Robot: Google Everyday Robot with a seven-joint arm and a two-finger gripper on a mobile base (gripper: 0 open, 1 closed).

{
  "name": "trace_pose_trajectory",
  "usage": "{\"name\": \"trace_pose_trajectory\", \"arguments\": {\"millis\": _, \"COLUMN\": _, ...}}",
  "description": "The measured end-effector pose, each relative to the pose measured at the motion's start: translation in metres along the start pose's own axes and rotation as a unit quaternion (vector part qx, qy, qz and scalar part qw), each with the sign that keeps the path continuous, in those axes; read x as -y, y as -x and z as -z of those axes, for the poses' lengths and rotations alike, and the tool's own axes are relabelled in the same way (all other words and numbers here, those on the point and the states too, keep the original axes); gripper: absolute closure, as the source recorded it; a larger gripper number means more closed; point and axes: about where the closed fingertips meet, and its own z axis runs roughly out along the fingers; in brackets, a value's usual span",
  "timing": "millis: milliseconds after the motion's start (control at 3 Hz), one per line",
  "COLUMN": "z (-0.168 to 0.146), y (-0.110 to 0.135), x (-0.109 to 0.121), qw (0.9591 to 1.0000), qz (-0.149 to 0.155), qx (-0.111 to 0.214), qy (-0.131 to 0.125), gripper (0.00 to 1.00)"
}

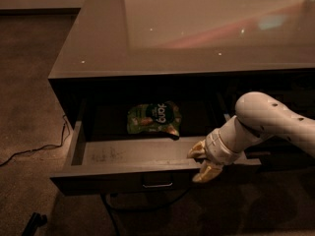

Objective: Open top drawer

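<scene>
The top drawer (123, 156) is pulled out from the left column of the dark cabinet, and its scuffed grey floor shows. Its flat front panel (108, 178) has a small pull handle (157, 185) at centre. My gripper (202, 162) is at the right part of the front panel's top edge. One yellowish finger (197, 151) is inside the drawer and the other is outside the panel, and it is opening over the rim. My white arm (266, 119) comes in from the right.
A green snack bag (153, 118) lies at the back of the drawer. The glossy countertop (197, 33) overhangs the drawer's rear. A cable (29, 151) runs over the carpet on the left. A dark object (34, 222) sits on the floor at lower left.
</scene>
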Motion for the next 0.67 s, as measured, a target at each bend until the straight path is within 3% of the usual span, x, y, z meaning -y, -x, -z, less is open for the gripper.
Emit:
{"name": "trace_pose_trajectory", "arguments": {"millis": 333, "z": 0.0000, "y": 0.0000, "x": 0.0000, "qw": 1.0000, "qz": 0.000, "qx": 0.000, "qy": 0.000, "gripper": 0.00}}
{"name": "trace_pose_trajectory", "arguments": {"millis": 667, "z": -0.0003, "y": 0.0037, "x": 0.0000, "qw": 0.9999, "qz": 0.013, "qx": 0.011, "qy": -0.002, "gripper": 0.00}}
